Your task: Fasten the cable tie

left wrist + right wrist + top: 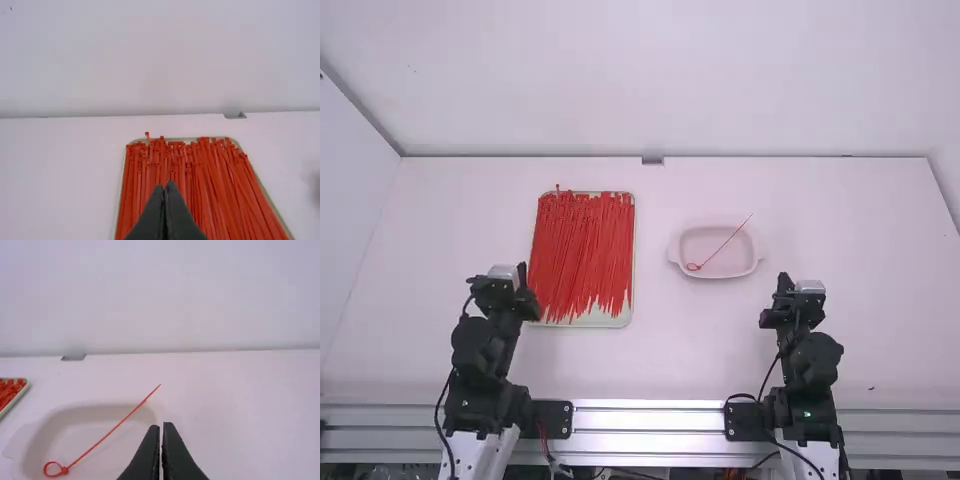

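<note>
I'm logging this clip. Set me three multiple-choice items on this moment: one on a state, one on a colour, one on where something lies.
1. How are the left gripper's fingers?
A. wide open
B. shut on a tie
C. shut, holding nothing

2. What colour are the loose ties on the tray?
A. black
B. red
C. white

3. Where does the looped cable tie lie?
A. in the white dish
B. on the tray with the loose ties
C. in the left gripper

Answers:
1 C: in the left wrist view the fingertips meet with nothing between them.
2 B: the whole bundle is red.
3 A: its loop rests inside the dish, and its tail sticks out past the rim.
</note>
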Available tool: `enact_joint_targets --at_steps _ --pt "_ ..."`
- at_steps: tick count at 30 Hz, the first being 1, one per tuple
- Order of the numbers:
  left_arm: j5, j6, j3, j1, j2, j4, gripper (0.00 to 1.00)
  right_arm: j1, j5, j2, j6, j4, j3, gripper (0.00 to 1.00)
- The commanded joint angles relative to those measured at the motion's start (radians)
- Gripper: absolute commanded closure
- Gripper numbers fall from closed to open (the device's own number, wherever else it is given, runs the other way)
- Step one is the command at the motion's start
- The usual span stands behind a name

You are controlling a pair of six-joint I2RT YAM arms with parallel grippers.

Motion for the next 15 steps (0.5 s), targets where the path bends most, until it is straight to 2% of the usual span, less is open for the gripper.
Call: enact_joint_targets --at_steps 1,15 --pt "-0.012 0.001 -0.033 0.008 -0.04 0.006 1.0 0.002 0.003 -0.008 0.002 -0.006 -0.011 0.99" --pt "-0.012 0.001 -0.165 0.008 -0.153 0.006 1.0 0.002 0.003 -0.008 0.002 -0.006 -0.011 1.0"
